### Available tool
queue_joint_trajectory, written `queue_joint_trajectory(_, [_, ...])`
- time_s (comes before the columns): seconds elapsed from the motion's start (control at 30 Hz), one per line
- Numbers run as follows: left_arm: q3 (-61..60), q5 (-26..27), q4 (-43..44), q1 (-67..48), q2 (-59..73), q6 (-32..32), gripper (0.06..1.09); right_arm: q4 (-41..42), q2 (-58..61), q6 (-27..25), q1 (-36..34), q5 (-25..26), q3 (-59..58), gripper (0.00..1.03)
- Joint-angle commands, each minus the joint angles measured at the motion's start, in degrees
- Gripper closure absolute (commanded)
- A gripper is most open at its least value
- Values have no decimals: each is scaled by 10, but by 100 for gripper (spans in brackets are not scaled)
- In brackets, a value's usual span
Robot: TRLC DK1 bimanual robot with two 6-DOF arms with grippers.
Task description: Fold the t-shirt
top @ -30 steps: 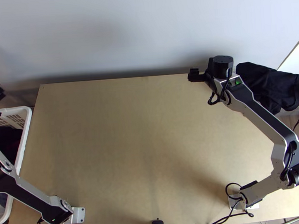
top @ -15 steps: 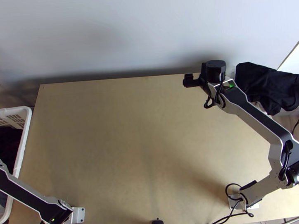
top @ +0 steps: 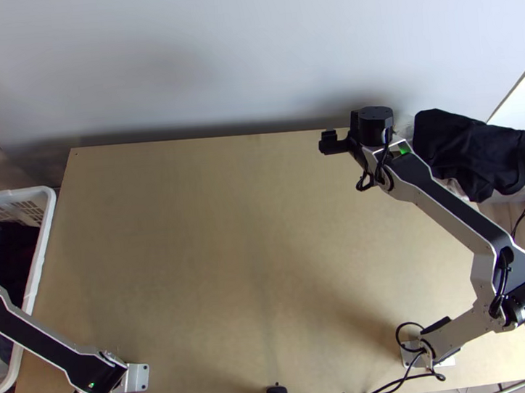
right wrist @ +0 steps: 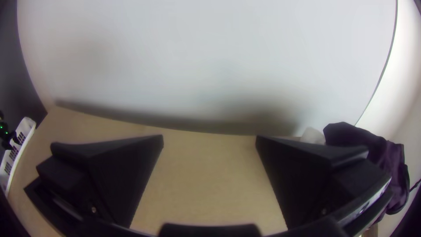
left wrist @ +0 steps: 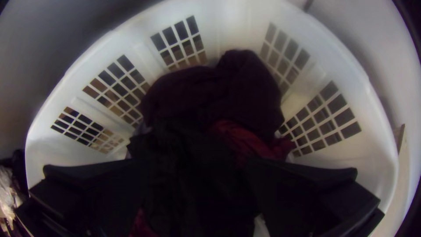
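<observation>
Dark clothes (left wrist: 210,94), presumably including the t-shirt, lie bunched inside the basket (left wrist: 232,26); picking, spreading and folding all remain. Both with fingers apart, the left gripper (left wrist: 195,164) is at the basket, the right gripper (right wrist: 209,138) well away.

The right arm (top: 449,207) has silver-grey sides, black panels, a rounded black housing (top: 375,118) and looped black cables (top: 499,290). The left arm (top: 37,338) is black edged with silver; the right gripper (top: 329,142) has wedge-shaped black fingers (right wrist: 116,175).
</observation>
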Motion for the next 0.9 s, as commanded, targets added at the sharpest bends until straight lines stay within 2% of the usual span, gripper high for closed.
queue_joint_trajectory(0.0, [3,-1,-8,18,34,14,11,0,5,-5,4,7,4,5])
queue_joint_trajectory(0.53, [12,5,-120,22,79,39,11,-3,13,-14,9,23,13,5])
queue_joint_trajectory(0.87, [12,4,-123,29,123,63,10,-4,13,-14,12,28,24,5])
